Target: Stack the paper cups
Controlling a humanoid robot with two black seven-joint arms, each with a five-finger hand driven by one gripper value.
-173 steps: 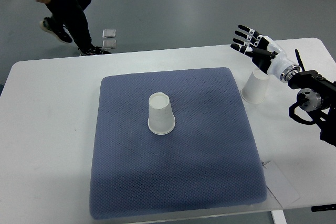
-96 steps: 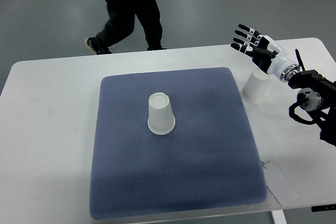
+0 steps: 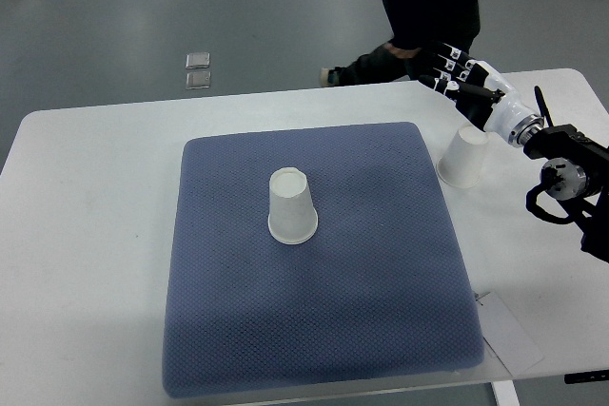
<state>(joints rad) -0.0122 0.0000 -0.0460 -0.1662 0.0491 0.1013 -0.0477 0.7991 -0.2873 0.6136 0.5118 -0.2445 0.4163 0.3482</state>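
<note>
One white paper cup (image 3: 291, 206) stands upside down near the middle of the blue mat (image 3: 314, 330). A second white cup (image 3: 462, 158) stands upside down on the white table just off the mat's right edge. My right hand (image 3: 455, 75) hovers above and slightly behind that second cup, fingers spread, holding nothing. Its arm (image 3: 561, 159) comes in from the right edge. The left arm does not show.
A person in dark clothes (image 3: 428, 2) walks on the floor behind the table's far edge, close to my right hand. A paper slip (image 3: 509, 335) lies at the mat's near right corner. Two small squares (image 3: 198, 68) lie on the floor.
The person has walked from left to right behind the table and now stands behind my right hand. My hand has edged slightly up and back; the cups have not moved.
</note>
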